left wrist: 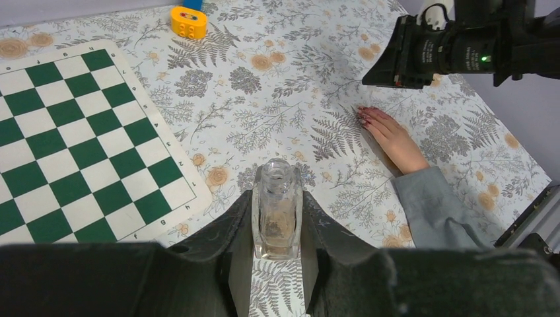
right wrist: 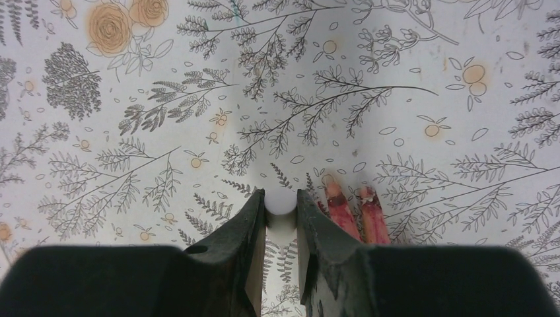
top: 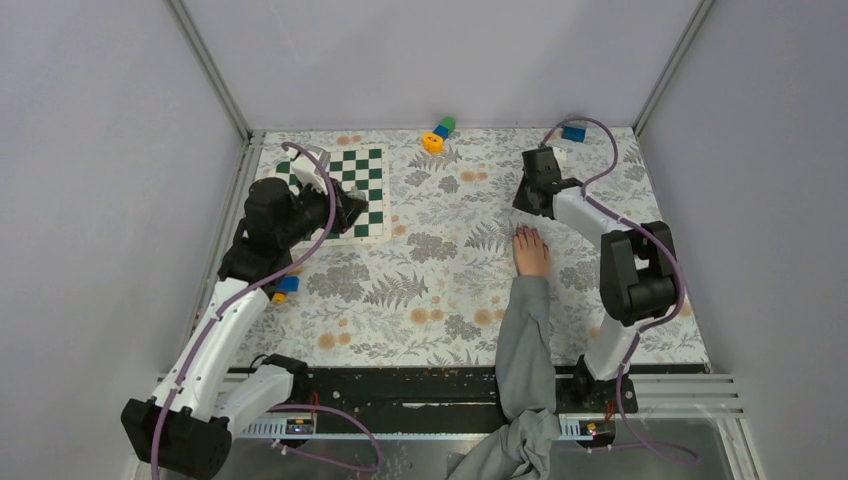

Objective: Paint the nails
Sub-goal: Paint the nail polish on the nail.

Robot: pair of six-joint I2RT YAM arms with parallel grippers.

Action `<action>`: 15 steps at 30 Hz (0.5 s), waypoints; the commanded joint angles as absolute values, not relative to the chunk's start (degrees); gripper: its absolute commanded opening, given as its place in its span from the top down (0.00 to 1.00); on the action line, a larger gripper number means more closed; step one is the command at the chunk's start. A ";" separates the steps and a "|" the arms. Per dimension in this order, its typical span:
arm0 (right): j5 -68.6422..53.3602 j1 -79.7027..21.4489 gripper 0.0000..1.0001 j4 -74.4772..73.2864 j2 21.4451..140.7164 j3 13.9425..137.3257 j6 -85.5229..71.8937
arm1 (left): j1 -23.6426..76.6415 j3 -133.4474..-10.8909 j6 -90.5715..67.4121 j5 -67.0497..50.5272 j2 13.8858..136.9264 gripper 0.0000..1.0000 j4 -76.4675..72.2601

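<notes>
On the flowered surface, a little toward 3 o'clock from its middle, a bare human hand in a grey sleeve lies flat, palm down. Its nails point to 12 o'clock, and the ones I can see look dark red.

Just at 12 o'clock of them, the right arm's fingers pinch a white round cap. It is probably the polish brush's handle, though the bristles are hidden.

Well apart at 9 o'clock, by the chessboard, the left arm's fingers clamp a clear glass bottle by its flat sides. There is no cap on its neck.

I judge the nails hard, smooth and very small, but they sit on a living hand that is soft and may twitch. Nothing should take hold of them. Only bristles ought to touch, lightly, stroking from cuticle toward tip, and wet polish would smear if a hard part brushed it.

The glass looks stiff, slippery and breakable. A firm hold on the flat sides below the neck seems the right place.
</notes>
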State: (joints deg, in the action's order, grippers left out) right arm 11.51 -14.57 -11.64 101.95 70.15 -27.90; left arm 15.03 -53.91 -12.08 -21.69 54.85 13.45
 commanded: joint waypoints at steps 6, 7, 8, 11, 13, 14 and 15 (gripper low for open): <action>18.45 -16.64 1.00 -14.26 106.20 74.69 -28.35 | 14.41 -53.26 -13.52 -23.76 53.26 1.00 9.82; 19.03 -16.76 1.00 -14.33 106.32 74.56 -28.23 | 14.40 -53.26 -13.66 -23.83 53.34 1.00 9.84; 19.45 -16.84 1.00 -14.33 106.36 74.44 -28.14 | 14.40 -53.26 -13.70 -23.74 53.35 1.00 9.84; 20.29 -16.87 1.00 -14.27 106.71 74.33 -28.12 | 14.36 -53.20 -13.85 -23.93 53.57 1.00 9.87; 20.67 -16.99 1.00 -14.20 107.05 74.44 -28.11 | 14.39 -53.02 -14.09 -24.01 53.61 1.00 9.78; 20.80 -17.07 1.00 -14.02 107.18 74.44 -28.12 | 14.40 -52.97 -14.21 -24.13 53.70 1.00 9.66; 20.82 -17.13 1.00 -14.01 107.43 74.44 -28.25 | 14.36 -52.84 -14.28 -24.16 53.59 1.00 9.66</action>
State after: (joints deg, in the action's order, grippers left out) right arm 17.54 -16.36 -13.89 106.32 72.16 -27.90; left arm 14.76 -53.17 -13.47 -22.55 54.43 13.21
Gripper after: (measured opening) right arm 0.252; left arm 0.264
